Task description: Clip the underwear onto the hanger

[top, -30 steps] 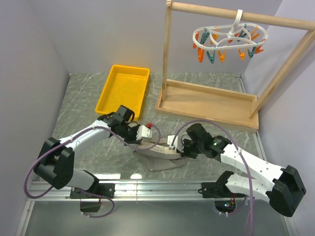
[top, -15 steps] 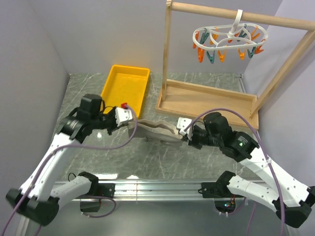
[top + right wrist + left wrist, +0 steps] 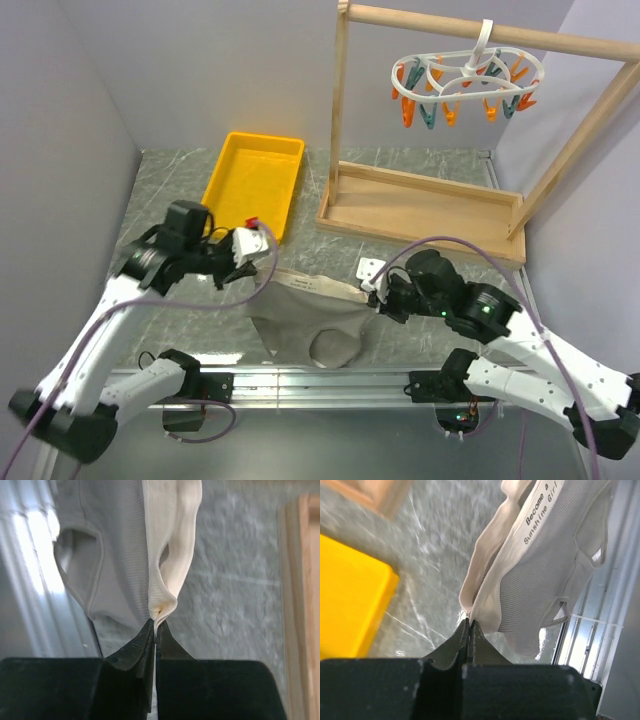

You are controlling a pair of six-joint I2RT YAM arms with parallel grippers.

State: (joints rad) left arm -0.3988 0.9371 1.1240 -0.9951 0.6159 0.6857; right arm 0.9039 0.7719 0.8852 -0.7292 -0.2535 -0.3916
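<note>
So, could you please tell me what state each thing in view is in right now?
underwear: held up by its waistband, body hanging down.
left tool: shut on one waistband end.
right tool: shut on the other end.
hanger: hanging from the wooden rack, clothespins bare.
yellow tray: empty.

Underwear [image 3: 310, 322]: grey-taupe ribbed briefs with a lighter beige waistband [image 3: 318, 288] printed "Become a Sunshine Girl". The waistband is drawn out sideways above the table, pinched at one end by the left gripper [image 3: 270, 258] and at the other by the right gripper [image 3: 373, 292]. The body hangs below in soft folds. Hanger [image 3: 466, 72]: white oval ring, hook over the wooden bar [image 3: 560, 38], orange and teal clothespins [image 3: 406, 108] dangling, well apart from the underwear.
</note>
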